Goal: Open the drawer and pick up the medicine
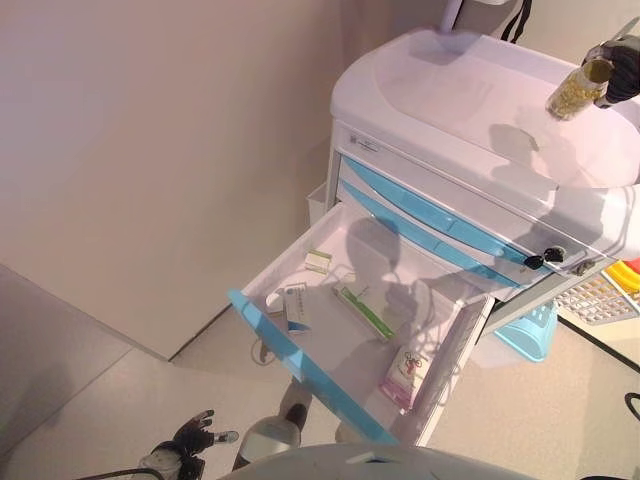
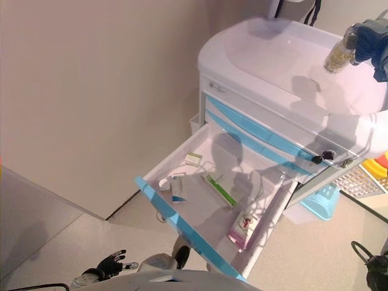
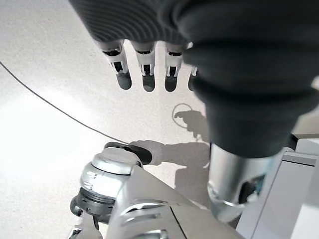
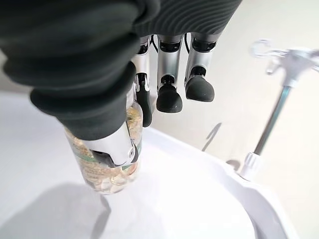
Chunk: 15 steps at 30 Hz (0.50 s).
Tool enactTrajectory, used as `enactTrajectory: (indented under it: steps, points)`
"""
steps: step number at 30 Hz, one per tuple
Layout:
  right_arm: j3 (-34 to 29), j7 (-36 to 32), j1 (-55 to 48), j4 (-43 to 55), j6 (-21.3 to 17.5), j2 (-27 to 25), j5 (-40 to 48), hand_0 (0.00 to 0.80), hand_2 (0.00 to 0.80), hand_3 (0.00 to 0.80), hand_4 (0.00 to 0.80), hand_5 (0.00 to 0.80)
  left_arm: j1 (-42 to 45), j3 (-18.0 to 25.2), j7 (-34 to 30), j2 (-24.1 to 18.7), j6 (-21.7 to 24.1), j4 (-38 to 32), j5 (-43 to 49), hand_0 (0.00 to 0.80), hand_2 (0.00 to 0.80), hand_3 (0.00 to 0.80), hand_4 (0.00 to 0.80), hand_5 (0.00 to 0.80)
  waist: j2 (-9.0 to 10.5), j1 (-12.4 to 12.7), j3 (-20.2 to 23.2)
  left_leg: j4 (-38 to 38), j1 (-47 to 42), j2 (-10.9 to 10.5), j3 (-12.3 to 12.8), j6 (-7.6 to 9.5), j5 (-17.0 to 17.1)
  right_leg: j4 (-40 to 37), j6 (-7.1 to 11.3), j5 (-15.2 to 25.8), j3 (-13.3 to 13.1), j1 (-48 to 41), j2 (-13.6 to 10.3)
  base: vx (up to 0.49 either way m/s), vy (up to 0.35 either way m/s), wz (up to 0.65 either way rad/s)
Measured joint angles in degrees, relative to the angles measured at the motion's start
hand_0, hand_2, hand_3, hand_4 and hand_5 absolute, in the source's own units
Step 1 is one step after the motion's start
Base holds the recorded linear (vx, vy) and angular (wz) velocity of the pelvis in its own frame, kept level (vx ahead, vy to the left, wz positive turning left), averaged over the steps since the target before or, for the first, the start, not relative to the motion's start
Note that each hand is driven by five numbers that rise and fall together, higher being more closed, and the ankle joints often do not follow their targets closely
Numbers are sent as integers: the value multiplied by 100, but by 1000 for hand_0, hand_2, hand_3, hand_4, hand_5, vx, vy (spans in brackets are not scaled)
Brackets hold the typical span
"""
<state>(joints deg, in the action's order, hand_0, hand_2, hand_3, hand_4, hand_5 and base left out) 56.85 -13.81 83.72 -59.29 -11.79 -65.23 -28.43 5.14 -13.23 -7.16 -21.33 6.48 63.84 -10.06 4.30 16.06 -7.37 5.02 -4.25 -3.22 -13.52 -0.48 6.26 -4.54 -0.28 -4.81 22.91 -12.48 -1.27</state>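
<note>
The white cart's (image 1: 470,110) drawer (image 1: 340,330) with a blue front stands pulled out, with several small medicine boxes inside. My right hand (image 1: 622,68) is shut on a clear medicine bottle (image 1: 577,90) full of yellowish capsules and holds it above the cart's top at the far right. The right wrist view shows the bottle (image 4: 115,164) pinched between thumb and fingers (image 4: 169,97), just above the white top. My left hand (image 1: 196,435) hangs low by my side over the floor, fingers (image 3: 144,74) straight and empty.
Inside the drawer lie a pink-and-white box (image 1: 408,372), a green-edged box (image 1: 365,312), a blue-and-white box (image 1: 297,305) and a small box (image 1: 319,261). A blue basket (image 1: 530,332) and a white grid tray (image 1: 600,298) sit right of the cart. A pole (image 4: 271,129) stands behind the cart.
</note>
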Motion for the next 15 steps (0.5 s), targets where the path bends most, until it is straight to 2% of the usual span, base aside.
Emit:
enactTrajectory:
  steps: [7,15]
  points:
    - [22,-778,2,165,-60,15,-1,800,800,800,800,800,50,3,-9,-11,2,-5,4,0,0,0,0,0,138,73,1,0,0,-3,-1,0,0,0,1,0,-3,0,-1,12,3,0]
    - [-126,-1052,-201,204,-90,39,-111,800,800,800,800,800,57,3,-5,-60,0,-17,61,0,0,0,0,0,218,142,-23,0,2,-10,-37,0,1,-2,1,0,-3,-9,0,1,2,1]
